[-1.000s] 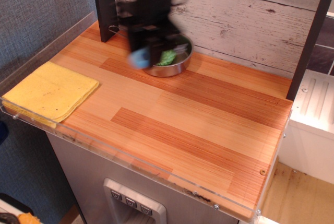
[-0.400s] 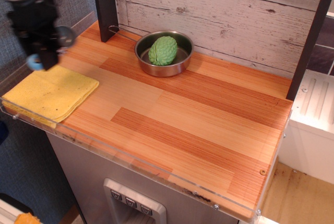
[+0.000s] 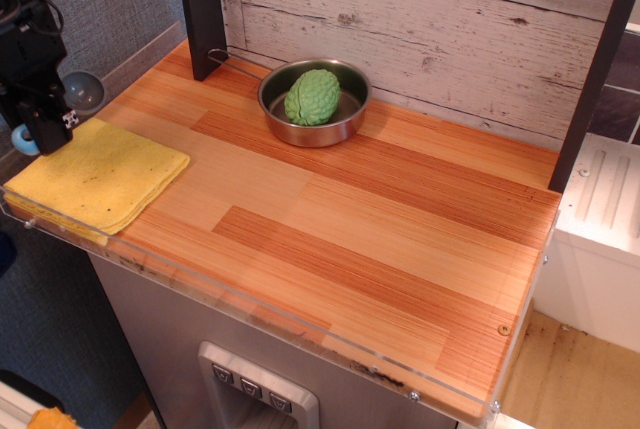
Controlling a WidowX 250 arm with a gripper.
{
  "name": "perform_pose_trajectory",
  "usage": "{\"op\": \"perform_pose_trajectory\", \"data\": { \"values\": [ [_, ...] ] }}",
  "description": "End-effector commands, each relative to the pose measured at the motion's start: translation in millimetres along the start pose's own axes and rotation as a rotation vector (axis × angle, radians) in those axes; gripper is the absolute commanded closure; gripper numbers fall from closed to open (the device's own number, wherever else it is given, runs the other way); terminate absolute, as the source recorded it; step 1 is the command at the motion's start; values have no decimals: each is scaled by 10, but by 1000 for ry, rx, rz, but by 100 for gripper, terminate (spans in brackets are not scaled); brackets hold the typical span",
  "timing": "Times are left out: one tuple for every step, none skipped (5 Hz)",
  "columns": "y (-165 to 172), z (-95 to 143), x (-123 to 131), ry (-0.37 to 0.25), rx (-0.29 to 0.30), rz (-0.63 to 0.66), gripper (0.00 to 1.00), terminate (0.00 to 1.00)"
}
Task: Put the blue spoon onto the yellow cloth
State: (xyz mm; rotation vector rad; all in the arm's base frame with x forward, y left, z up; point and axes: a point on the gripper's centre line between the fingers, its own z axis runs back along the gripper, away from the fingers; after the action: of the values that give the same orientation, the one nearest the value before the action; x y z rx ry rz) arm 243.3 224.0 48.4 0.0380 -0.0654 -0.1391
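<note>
Lowering the blue spoon (image 3: 70, 96) squarely over the yellow cloth (image 3: 95, 174) is your job now, so bring the pincer (image 3: 45, 129) rightward toward the cloth's middle before you let go, since it hangs over the cloth's far left edge near the rim of the desk (image 3: 350, 229). You have the pincer clenched on the spoon, its grey bowl sticking out to the right and above the fingers, its light-blue handle end peeking out on the left, clear of the fabric.
</note>
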Motion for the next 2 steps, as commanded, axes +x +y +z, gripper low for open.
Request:
{"op": "perform_pose_trajectory", "data": {
  "values": [
    [-97,138,99,-2,26,-19,100,0],
    [-85,132,86,18,32,19,100,0]
  ]
}}
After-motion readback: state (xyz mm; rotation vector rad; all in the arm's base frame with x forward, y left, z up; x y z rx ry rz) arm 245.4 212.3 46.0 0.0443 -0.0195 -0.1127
